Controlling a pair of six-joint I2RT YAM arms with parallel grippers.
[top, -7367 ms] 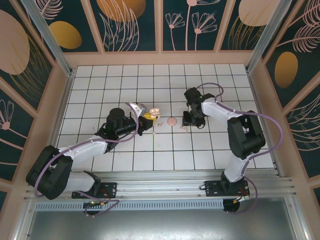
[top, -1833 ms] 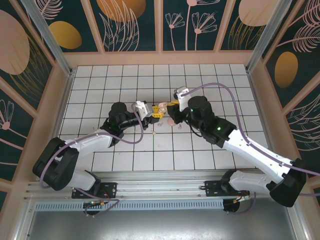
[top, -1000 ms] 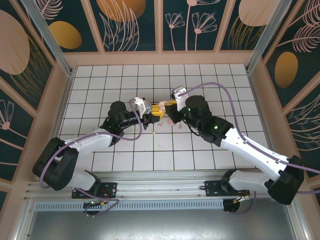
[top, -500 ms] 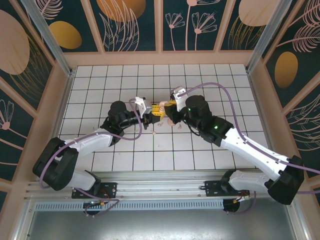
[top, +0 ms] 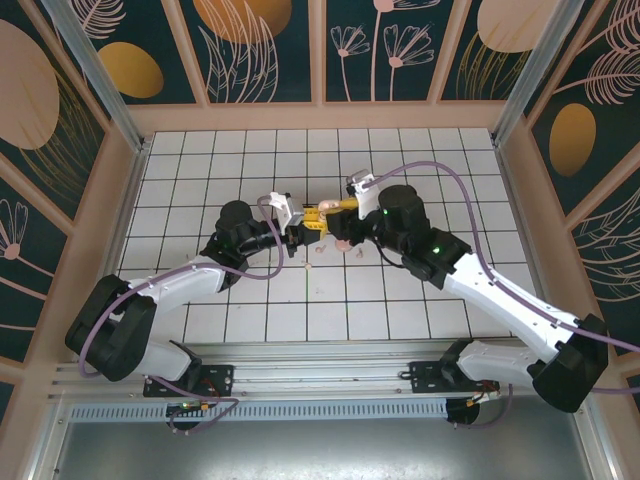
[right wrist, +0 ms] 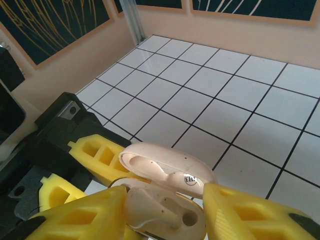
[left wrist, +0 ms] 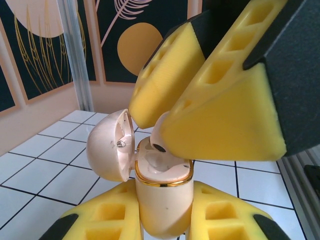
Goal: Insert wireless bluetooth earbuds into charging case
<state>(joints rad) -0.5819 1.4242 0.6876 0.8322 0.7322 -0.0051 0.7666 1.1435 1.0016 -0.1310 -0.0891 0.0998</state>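
Logged a white-tiled tabletop [top: 200, 300] with black grid lines, boxed in by dark floral wall panels [top: 260, 50]. Noted both bases bolted at the near edge, with the left arm [top: 170, 292] and right arm [top: 500, 300] angled inward toward the middle. Spotted a loose earbud [top: 308, 265] flat on a tile, on the near side of where the arms met, touching nothing. Marked a pale pink rounded piece [top: 343, 243] just beyond it on the tabletop, beside the right arm's wrist; could not tell what it was.

Found the left fingers [left wrist: 162, 215] clamped shut on the lower body of the charging case [left wrist: 162, 200], one yellow pad on each side, case upright. Saw the lid [left wrist: 110, 145] hinged open, swung to the left in the left wrist view, with the gold rim of the mouth exposed. Caught the right fingers [right wrist: 165, 205] reaching in from the opposite side, tips over the open mouth. Saw an earbud [right wrist: 150, 207] between them at the rim, not sunk into a well. Saw that earbud by the left pad only in the right wrist view, with a gap between it and the right pad; not pinched tight, merely bracketed. Noted more bare tiles past the case, then the peach-framed far wall.
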